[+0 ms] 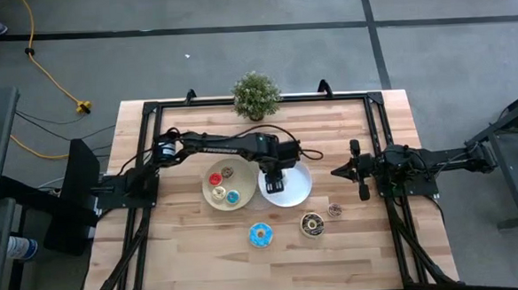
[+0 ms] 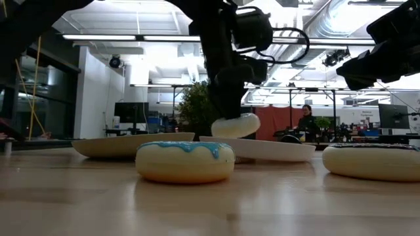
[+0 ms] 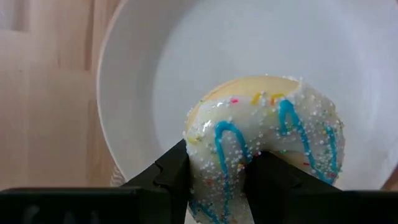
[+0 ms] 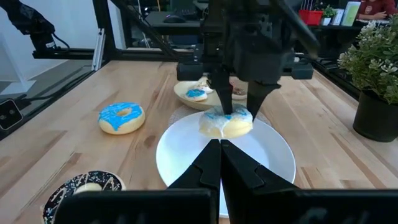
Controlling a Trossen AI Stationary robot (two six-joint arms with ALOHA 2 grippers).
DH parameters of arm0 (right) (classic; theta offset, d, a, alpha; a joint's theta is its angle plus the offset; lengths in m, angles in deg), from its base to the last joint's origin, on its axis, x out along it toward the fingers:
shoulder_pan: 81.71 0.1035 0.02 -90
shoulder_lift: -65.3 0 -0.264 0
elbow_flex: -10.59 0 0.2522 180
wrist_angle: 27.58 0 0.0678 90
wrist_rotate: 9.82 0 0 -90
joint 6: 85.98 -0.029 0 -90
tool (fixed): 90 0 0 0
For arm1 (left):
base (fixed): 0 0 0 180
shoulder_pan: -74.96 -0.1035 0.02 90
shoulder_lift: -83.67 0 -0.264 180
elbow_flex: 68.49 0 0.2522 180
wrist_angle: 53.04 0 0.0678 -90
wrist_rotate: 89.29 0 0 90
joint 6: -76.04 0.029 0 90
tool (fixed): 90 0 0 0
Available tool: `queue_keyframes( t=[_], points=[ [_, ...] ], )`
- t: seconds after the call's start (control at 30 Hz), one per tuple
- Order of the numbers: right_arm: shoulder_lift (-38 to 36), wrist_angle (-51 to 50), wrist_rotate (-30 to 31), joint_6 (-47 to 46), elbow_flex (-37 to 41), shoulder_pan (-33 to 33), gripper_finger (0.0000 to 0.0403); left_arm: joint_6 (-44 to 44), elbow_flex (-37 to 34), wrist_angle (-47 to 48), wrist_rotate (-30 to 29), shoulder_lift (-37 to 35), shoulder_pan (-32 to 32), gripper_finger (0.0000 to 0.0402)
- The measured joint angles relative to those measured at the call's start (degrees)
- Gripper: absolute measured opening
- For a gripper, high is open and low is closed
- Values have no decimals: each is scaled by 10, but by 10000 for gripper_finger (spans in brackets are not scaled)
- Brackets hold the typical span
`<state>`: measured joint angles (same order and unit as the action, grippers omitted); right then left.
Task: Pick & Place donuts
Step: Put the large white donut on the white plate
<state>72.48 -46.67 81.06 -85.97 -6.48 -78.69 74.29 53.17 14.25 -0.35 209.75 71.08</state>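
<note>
My left gripper (image 1: pixel 274 177) reaches over the white plate (image 1: pixel 299 189) and is shut on a white donut with sprinkles and blue stripes (image 3: pixel 261 137). On the beige plate (image 1: pixel 210 194) lie four small donuts, red, tan, white and blue (image 1: pixel 233 197). A big blue-iced donut (image 1: pixel 260 235), a dark brown donut (image 1: pixel 313 223) and a small tan donut (image 1: pixel 334 210) lie flat on the wood nearer the near edge. My right gripper (image 4: pixel 221 144) waits shut to the right of the white plate, touching nothing. My left gripper comes from above, pointing down, and pinches one side of the sprinkled donut's ring (image 3: pixel 217 168). One finger (image 3: pixel 270 177) stands in the hole, the other (image 3: pixel 171 171) outside. The donut (image 2: pixel 236 124) hangs tilted low over the white plate (image 2: pixel 275 151); whether it touches the plate I cannot tell.
A small potted plant (image 1: pixel 256 94) stands at the table's far edge. Black frame rails (image 1: pixel 379 139) run along the table's sides. Bare wood lies along the near edge and to the left of the beige plate. A person (image 2: pixel 306 121) sits far off in the room.
</note>
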Motion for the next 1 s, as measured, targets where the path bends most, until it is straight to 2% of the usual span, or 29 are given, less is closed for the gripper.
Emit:
queue_keyframes(
  t=[0.6,1.0],
  points=[
    [0,0,0,0,0,0,1,36,0,28,5,22,-2,126],
    [0,0,0,0,0,0,0,37,1,30,3,21,-2,217]
  ],
)
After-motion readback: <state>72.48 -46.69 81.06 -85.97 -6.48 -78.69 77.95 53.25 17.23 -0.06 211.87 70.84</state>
